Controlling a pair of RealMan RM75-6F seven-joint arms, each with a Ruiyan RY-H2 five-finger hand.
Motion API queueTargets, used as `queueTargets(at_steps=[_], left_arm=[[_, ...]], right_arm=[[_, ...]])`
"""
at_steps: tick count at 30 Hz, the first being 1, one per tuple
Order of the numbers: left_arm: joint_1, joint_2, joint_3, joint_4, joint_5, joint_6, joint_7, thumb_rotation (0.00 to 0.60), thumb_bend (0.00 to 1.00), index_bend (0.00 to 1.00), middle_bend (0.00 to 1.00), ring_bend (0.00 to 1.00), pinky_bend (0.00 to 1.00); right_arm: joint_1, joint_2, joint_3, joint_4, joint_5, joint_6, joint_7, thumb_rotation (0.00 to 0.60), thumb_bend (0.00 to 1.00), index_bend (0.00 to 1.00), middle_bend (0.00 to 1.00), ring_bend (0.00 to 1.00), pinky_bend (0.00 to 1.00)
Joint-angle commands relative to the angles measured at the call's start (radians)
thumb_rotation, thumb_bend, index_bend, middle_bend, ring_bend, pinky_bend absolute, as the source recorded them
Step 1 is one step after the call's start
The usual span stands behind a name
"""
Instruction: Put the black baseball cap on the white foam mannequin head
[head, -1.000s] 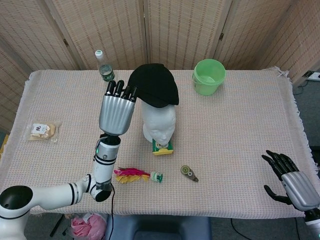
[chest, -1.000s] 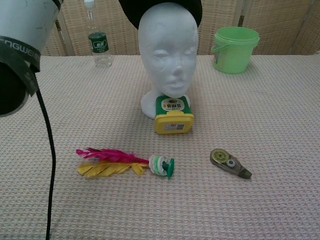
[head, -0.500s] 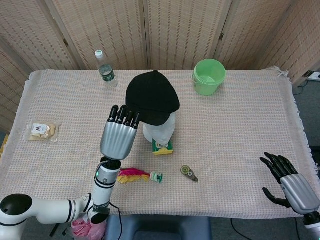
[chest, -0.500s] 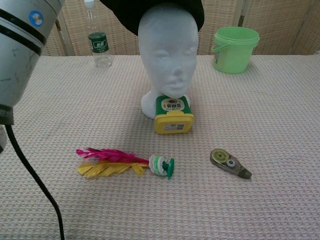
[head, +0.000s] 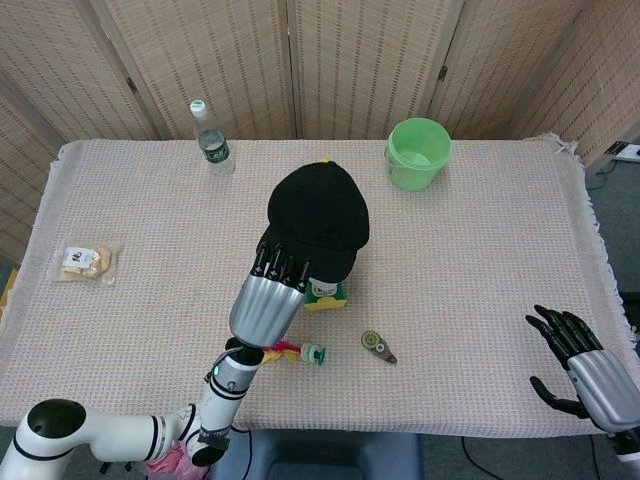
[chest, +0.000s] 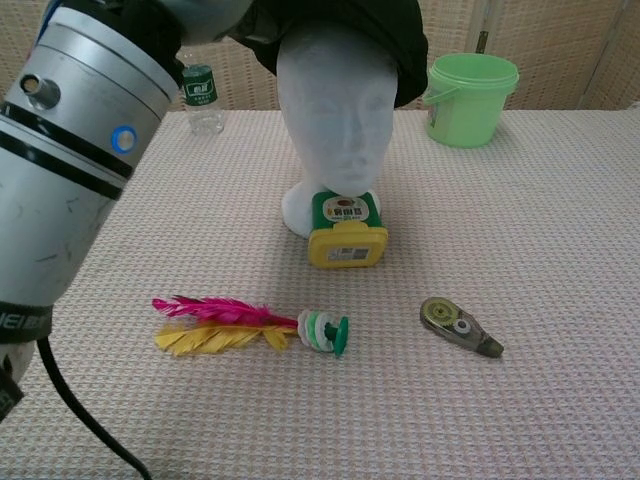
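Observation:
The black baseball cap (head: 320, 213) sits over the top of the white foam mannequin head (chest: 335, 120), which stands upright mid-table. From above, the cap hides the head almost entirely. In the chest view only the cap's lower edge (chest: 405, 50) shows, wrapping the forehead. My left hand (head: 268, 297) reaches up from the near side, and its fingertips (head: 283, 264) hold the cap's near edge. Its forearm (chest: 70, 170) fills the left of the chest view. My right hand (head: 585, 368) hovers over the table's near right corner, fingers spread, holding nothing.
A yellow-green box (chest: 346, 232) lies against the mannequin's base. A feather shuttlecock (chest: 250, 325) and a correction tape (chest: 458, 327) lie nearer me. A green bucket (head: 417, 152) and a water bottle (head: 210, 140) stand at the back. A snack packet (head: 82, 262) lies far left.
My left hand has drawn toward me and to the right, bringing the cap forward and down over the mannequin's top. The right hand has barely moved.

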Motion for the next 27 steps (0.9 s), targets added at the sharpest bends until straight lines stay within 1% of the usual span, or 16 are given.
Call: queueTargets(at_steps=[1,6,12,16,23,27], left_arm=[[0.016,-0.007,0.018,0.005,0.027,-0.005,0.019,0.6,0.51,0.62,0.78,0.49,0.51],[0.052,-0.02,0.029,0.014,0.033,-0.013,0.012,0.6,0.51,0.62,0.78,0.49,0.51],[0.096,-0.041,0.048,0.036,0.045,-0.016,-0.025,0.6,0.51,0.6,0.78,0.49,0.51],[0.133,-0.059,0.056,0.067,0.037,-0.017,-0.064,0.6,0.5,0.54,0.77,0.49,0.51],[0.168,-0.065,0.049,0.083,0.04,-0.031,-0.078,0.6,0.5,0.46,0.71,0.47,0.51],[0.188,-0.057,0.045,0.057,0.026,-0.051,-0.051,0.6,0.5,0.37,0.64,0.41,0.45]], right_arm=[[0.0,-0.001,-0.001,0.0,-0.002,-0.001,-0.002,0.6,0.3,0.0,0.0,0.0,0.0],[-0.001,-0.002,-0.002,-0.001,-0.002,0.002,-0.005,0.6,0.3,0.0,0.0,0.0,0.0],[0.0,-0.004,-0.003,-0.001,-0.003,0.001,-0.009,0.6,0.3,0.0,0.0,0.0,0.0],[-0.004,-0.004,-0.002,-0.001,-0.002,0.009,-0.007,0.6,0.3,0.0,0.0,0.0,0.0],[-0.002,-0.006,0.0,-0.002,0.007,0.001,-0.013,0.6,0.3,0.0,0.0,0.0,0.0],[0.0,-0.008,0.0,-0.005,0.007,-0.002,-0.018,0.6,0.3,0.0,0.0,0.0,0.0]])
